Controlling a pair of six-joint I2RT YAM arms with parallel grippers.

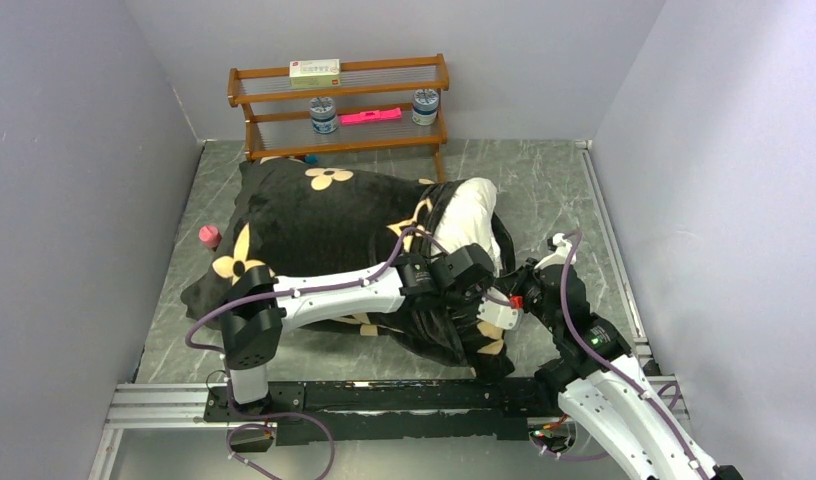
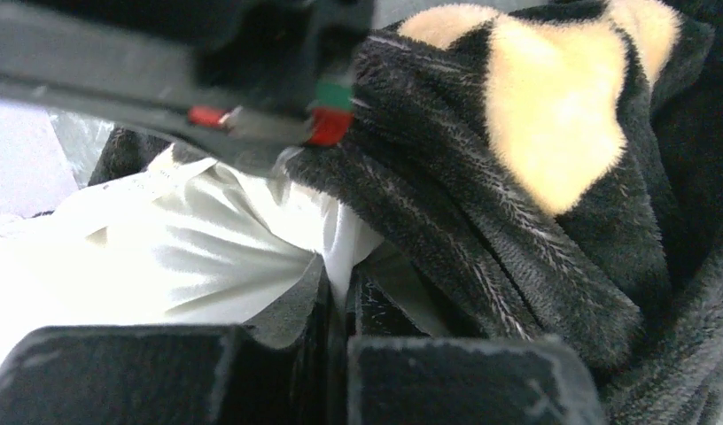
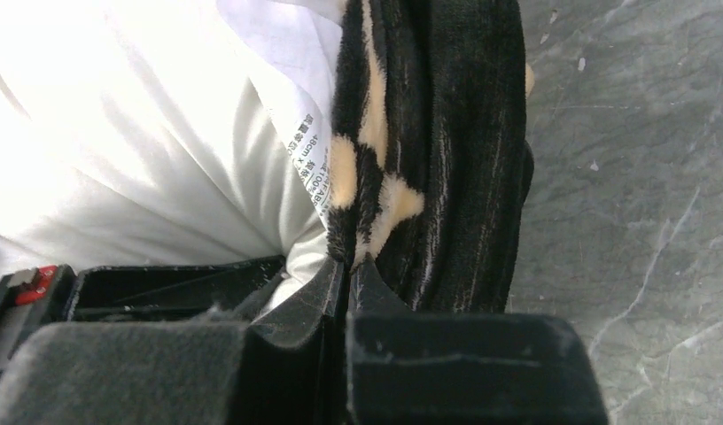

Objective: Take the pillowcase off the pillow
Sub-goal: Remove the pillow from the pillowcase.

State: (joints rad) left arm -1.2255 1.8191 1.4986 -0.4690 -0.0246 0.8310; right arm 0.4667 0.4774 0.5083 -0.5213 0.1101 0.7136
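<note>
The black plush pillowcase (image 1: 314,225) with tan flower motifs lies across the table and covers most of the white pillow (image 1: 472,205), whose right end sticks out of the case's open mouth. My left gripper (image 2: 345,292) is shut on a fold of the white pillow (image 2: 207,257) beside the pillowcase's edge (image 2: 517,204). My right gripper (image 3: 349,266) is shut on the pillowcase's hem (image 3: 411,159), next to the pillow (image 3: 119,150) and its printed label (image 3: 309,159). In the top view the two grippers (image 1: 484,275) (image 1: 519,295) sit close together at the case's opening.
A wooden shelf rack (image 1: 339,105) stands at the back with a box, two tins and a pink item. A small pink object (image 1: 210,236) lies left of the pillowcase. Grey walls close in on the left, right and back. Bare marble tabletop (image 3: 624,177) shows right of the hem.
</note>
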